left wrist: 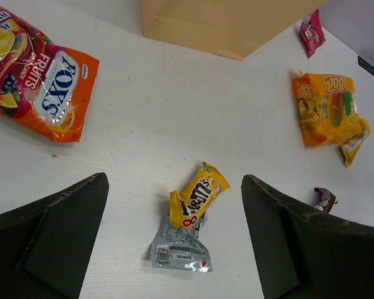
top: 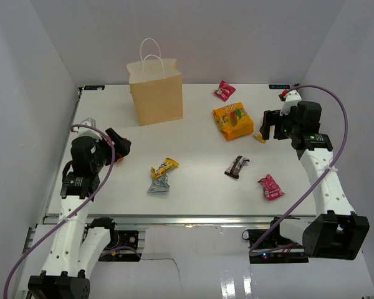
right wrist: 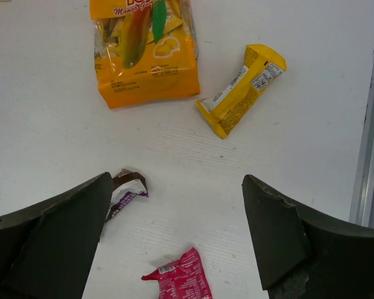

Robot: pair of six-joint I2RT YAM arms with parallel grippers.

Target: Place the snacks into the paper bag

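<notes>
Two touching | yellow wrapper (left wrist: 198,194), silver wrapper (left wrist: 179,249); paper bag (top: 156,93) upright beyond

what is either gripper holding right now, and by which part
Nothing. The left gripper and the right gripper are both open with nothing between the jaws; the snacks lie loose on the table.

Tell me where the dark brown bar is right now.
In the top view the dark brown bar lies right of centre on the table, on the near side of the orange-yellow bag and left of a pink-red packet.
</notes>
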